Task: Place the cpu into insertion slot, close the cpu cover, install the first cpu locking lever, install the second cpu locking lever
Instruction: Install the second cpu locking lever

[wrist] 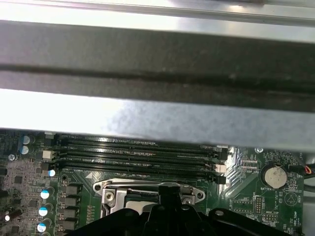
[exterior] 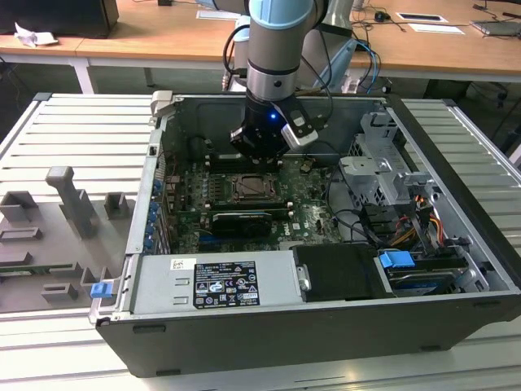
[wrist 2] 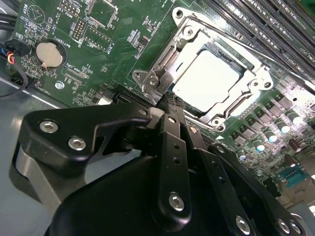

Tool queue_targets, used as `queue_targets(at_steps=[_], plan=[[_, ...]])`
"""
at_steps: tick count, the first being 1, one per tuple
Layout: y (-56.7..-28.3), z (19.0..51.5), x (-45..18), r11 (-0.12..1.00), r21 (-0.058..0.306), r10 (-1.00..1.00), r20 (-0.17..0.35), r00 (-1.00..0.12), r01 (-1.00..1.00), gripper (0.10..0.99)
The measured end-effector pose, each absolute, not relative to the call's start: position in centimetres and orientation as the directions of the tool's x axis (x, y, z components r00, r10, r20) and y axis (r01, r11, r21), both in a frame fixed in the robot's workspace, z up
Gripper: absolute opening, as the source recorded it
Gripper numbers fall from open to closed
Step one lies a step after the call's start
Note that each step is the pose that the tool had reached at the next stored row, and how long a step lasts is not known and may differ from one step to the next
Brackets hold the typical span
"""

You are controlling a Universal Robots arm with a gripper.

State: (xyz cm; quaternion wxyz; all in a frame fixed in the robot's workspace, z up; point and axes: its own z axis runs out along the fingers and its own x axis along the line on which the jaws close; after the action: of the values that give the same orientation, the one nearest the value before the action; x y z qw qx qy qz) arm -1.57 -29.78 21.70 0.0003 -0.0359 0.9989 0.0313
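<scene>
Fingers pressed together, tips hiding the cpu cover edge.

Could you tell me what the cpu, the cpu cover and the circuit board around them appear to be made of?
The cpu looks like a metal-capped chip: a flat, pale face with bright glare. The cpu cover appears to be thin stamped steel, silver-grey and shiny at its edges and screws. The circuit board looks like green laminate, with a matte surface, white print and soldered parts. The gripper hangs near the cover's corner.

1. Setting: robotics lab or test workshop.
2. Evidence: open computer case on a slatted metal bench; grey holding fixtures; far wooden desks with papers.
</scene>
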Motion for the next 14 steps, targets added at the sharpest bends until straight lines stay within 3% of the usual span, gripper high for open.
queue_targets(at_steps=[14], plan=[[-30.21,21.64,-1.56,0.995,0.063,-0.072,-0.003,-0.997,-0.072,0.106]])
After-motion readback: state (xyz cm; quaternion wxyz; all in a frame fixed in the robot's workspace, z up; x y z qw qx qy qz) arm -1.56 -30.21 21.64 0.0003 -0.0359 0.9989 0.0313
